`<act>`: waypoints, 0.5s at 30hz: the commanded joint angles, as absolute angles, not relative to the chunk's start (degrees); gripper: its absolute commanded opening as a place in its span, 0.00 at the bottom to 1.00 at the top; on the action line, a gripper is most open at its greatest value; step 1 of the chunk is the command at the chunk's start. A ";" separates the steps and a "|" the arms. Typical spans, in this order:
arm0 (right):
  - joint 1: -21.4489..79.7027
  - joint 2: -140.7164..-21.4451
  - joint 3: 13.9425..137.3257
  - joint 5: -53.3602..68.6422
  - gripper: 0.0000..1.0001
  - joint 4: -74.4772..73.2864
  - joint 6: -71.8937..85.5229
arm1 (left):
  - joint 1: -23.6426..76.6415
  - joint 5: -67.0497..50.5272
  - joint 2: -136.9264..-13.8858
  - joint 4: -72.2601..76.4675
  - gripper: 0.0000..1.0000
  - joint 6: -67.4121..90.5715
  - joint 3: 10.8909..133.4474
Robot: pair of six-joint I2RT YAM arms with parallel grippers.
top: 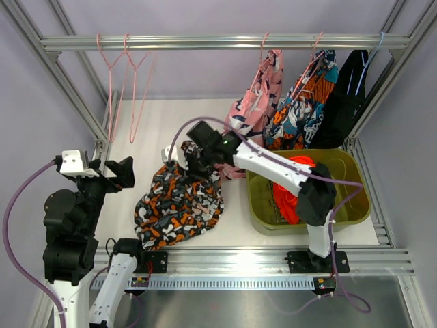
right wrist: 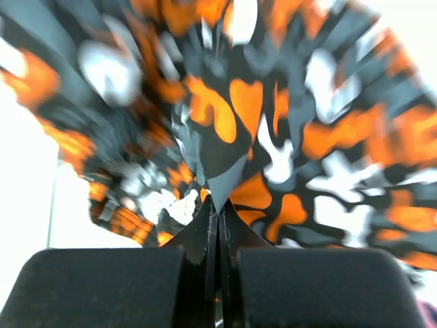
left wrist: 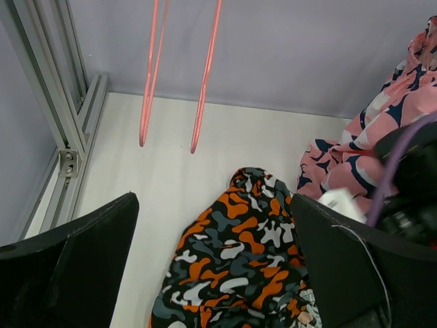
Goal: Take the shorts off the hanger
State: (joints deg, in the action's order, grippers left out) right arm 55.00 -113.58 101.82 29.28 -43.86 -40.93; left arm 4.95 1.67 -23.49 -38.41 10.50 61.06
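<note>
The orange-black-white camouflage shorts (top: 179, 205) lie bunched on the white table, off any hanger. My right gripper (top: 194, 166) is shut on their upper edge; in the right wrist view the closed jaws (right wrist: 217, 208) pinch a fold of the camouflage fabric (right wrist: 280, 137). My left gripper (top: 121, 172) is open and empty, to the left of the shorts; its view shows them (left wrist: 239, 260) below and between its fingers (left wrist: 75, 260). Pink printed shorts (top: 256, 102), teal-orange-navy shorts (top: 304, 106) and black shorts (top: 348, 96) hang on hangers on the rail. Plain orange shorts (top: 290, 191) lie in the bin.
An olive bin (top: 358, 198) stands at the right. Two empty pink hangers (top: 126, 68) hang at the rail's left, also in the left wrist view (left wrist: 201, 82). Aluminium frame posts (top: 75, 96) border both sides. The pink shorts (left wrist: 382, 137) hang close to my right arm.
</note>
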 commanded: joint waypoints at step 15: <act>38.15 -93.26 124.97 59.07 0.00 -31.04 -13.21 | 4.75 -2.19 -25.13 -29.10 0.99 10.81 63.46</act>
